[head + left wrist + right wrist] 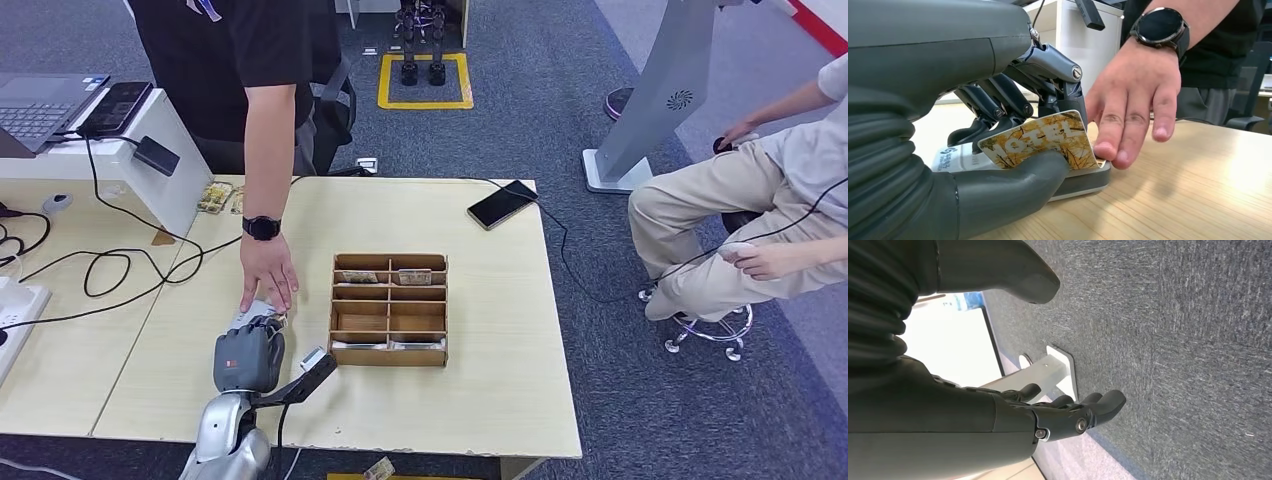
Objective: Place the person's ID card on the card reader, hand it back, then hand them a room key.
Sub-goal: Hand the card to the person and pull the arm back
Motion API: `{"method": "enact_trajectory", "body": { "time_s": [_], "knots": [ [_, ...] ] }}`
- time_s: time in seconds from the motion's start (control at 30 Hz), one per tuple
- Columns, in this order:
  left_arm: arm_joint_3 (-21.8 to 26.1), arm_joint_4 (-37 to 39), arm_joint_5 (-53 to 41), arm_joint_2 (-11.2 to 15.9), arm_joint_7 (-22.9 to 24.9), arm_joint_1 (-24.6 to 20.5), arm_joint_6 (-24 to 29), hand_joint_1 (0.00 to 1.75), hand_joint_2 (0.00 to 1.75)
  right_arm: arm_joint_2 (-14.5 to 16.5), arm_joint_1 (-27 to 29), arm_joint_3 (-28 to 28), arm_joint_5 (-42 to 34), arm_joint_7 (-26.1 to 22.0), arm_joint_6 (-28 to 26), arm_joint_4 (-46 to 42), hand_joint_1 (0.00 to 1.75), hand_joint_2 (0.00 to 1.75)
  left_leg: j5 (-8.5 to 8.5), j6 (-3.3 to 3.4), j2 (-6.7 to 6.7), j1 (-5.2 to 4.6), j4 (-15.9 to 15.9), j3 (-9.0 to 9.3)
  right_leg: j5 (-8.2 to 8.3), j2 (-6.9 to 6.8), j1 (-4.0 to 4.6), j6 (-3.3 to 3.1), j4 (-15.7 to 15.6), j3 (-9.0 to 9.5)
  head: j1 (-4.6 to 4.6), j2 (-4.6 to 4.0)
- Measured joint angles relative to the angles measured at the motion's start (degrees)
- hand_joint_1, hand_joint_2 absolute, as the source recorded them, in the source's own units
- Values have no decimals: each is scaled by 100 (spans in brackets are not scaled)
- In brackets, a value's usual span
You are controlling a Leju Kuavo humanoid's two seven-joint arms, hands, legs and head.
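Your left hand [1013, 150] pinches the hotel key card [1043, 140] over the card reader [1083, 182], person's hand [268, 280] touching at 12 o'clock: pick-up step, lift next; right hand [1068, 415] hangs spread.

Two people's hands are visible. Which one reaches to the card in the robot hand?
The standing person's hand with the black wristwatch: its fingertips touch the yellow hotel card held by the left robot hand. The seated person's hand rests far away, off the table.
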Motion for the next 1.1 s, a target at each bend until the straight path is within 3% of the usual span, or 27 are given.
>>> {"method": "enact_trajectory", "body": {
  "time_s": [0.27,0.4,0.5,0.6,0.7,0.83,1.1],
  "knots": [
    [-217,185,518,97,-133,-80,1,175,175,0,-31,-2,19,-1,-5,-1,0,175,-15,-15,-12,-9,-12,82,-29,-10,-7,1,0,68,0,0],
    [-99,11,1371,-5,-907,30,21,175,175,0,-32,-17,18,-15,-26,-1,0,175,-15,-16,-10,-9,-13,85,-29,-8,-7,0,1,75,-1,0],
    [148,-156,2340,-230,-1774,137,33,175,175,2,-28,-29,17,-22,-44,-1,0,175,-14,-15,-7,-9,-12,69,-28,-2,-7,-1,2,56,0,0],
    [350,-256,3033,-438,-2210,194,-4,175,175,2,-23,-50,17,-25,-57,-1,0,175,-13,-13,-2,-9,-11,40,-23,3,-7,-3,2,25,2,0],
    [438,-530,4728,-620,-2623,246,-399,175,175,18,-12,-91,30,-17,-128,-2,0,175,-13,-12,0,-9,-9,19,-22,6,-7,-3,2,0,0,0],
    [217,-1506,7670,-785,-2390,319,-786,175,175,80,4,-141,97,7,-258,-4,0,175,-14,-11,5,-6,-7,-7,-20,11,-4,-3,2,-28,1,0],
    [-574,-2849,8818,-746,-2272,350,-933,175,175,145,12,-208,244,16,-282,-4,0,175,-13,-11,9,-4,-7,-30,-18,16,-5,-4,3,-53,-7,0]
  ]
}}
